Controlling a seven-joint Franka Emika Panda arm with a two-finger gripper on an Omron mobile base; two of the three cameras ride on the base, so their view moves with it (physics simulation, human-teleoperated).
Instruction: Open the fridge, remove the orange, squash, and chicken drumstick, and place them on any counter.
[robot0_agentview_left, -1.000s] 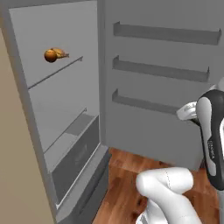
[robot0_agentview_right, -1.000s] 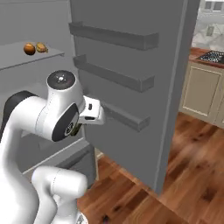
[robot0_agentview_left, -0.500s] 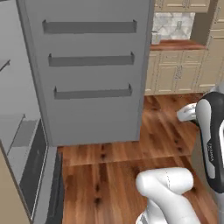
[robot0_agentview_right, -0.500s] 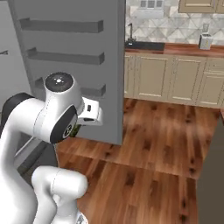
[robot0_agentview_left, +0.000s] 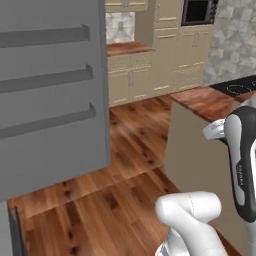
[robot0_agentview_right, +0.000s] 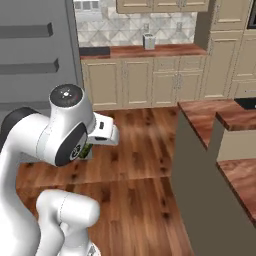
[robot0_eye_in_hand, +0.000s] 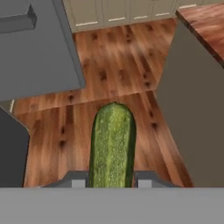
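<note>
My gripper (robot0_eye_in_hand: 111, 180) is shut on the squash (robot0_eye_in_hand: 112, 142), a dark green speckled vegetable that sticks out forward between the fingers. In the right base view a green sliver of the squash (robot0_agentview_right: 86, 150) shows under the hand, close to my arm. The fridge door (robot0_agentview_left: 50, 100) with its shelf rails stands open on the left, also seen as the grey fridge door (robot0_agentview_right: 35, 50). The counter (robot0_agentview_left: 202, 102), a wood-topped island with beige sides, lies ahead to the right as the counter (robot0_eye_in_hand: 203, 19). The orange and the chicken drumstick are out of view.
Wood floor (robot0_eye_in_hand: 118, 48) stretches between the fridge door and the island. Beige wall cabinets (robot0_agentview_right: 150, 75) carry a wood top with a small canister (robot0_agentview_right: 148, 41). A black cooktop (robot0_agentview_left: 239, 86) sits on the island's far part. A built-in oven (robot0_agentview_left: 198, 11) is at the back.
The base has turned right: the fridge interior slid out of the picture and the island and wall cabinets came in. My arm holds the same pose, still shut on the squash.
</note>
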